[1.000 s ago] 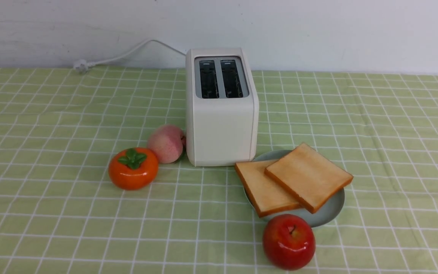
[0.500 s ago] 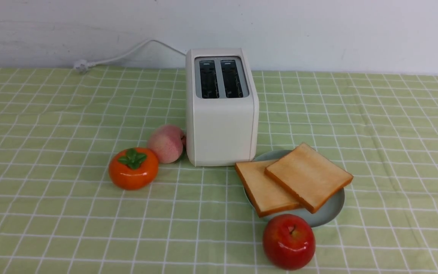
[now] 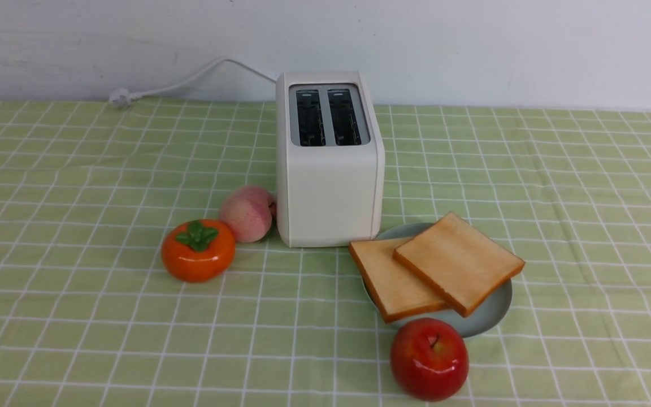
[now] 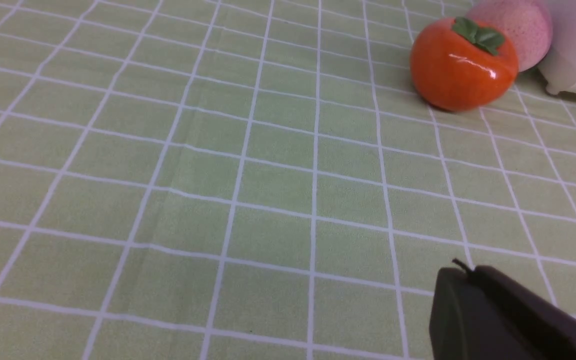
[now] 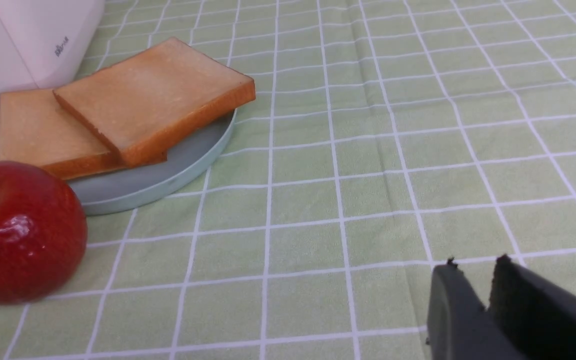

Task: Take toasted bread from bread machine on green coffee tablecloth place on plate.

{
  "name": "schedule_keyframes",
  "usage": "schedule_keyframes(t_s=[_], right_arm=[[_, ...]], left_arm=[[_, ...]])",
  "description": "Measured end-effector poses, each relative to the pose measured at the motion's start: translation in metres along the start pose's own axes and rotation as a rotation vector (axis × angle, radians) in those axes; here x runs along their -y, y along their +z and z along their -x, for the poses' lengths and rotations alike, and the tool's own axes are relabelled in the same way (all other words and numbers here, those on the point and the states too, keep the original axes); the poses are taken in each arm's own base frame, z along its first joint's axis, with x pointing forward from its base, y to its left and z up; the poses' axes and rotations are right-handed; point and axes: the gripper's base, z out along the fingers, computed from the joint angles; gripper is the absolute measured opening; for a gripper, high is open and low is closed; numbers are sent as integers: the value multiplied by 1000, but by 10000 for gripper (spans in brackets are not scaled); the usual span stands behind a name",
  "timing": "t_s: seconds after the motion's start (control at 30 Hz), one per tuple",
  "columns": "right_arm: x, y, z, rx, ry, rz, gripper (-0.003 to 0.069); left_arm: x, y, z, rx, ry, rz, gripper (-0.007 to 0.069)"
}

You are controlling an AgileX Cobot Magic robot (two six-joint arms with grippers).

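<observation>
1. Nearest the robot, the left gripper (image 4: 473, 280) hangs over bare green coffee tablecloth (image 3: 77, 328), its dark fingers pressed together with no gap and nothing between them. Only the finger ends enter the left wrist view.
2. The right gripper (image 5: 473, 280) also hangs over bare cloth, well apart from the plate. A narrow slit shows between its fingers, which hold nothing; the tips alone are visible, so the full width of the opening is hard to judge. Neither arm appears in the front view.
3. A red apple (image 3: 429, 358) sits just in front of the plate (image 3: 492, 316), hiding part of its near rim.
4. Both slices of toasted bread (image 3: 458, 261) lie on the plate, one overlapping the other; the lower slice overhangs the rim on the left.
5. A persimmon (image 3: 198, 250) and a peach (image 3: 246, 213) stand left of the bread machine (image 3: 328, 192), the peach close against its side.
6. Both slots look dark and empty from the front. I judge the task complete; nothing remains but withdrawal.
7. The cord (image 3: 190, 79) lies unplugged by the wall. Slot depths cannot be seen fully.
</observation>
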Motion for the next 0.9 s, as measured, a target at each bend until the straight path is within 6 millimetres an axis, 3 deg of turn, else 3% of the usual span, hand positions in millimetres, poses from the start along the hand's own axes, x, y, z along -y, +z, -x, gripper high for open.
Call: schedule_keyframes(t_s=[0.9], right_arm=[[0, 0, 0, 0, 0, 0, 148]], left_arm=[[0, 0, 0, 0, 0, 0, 1]])
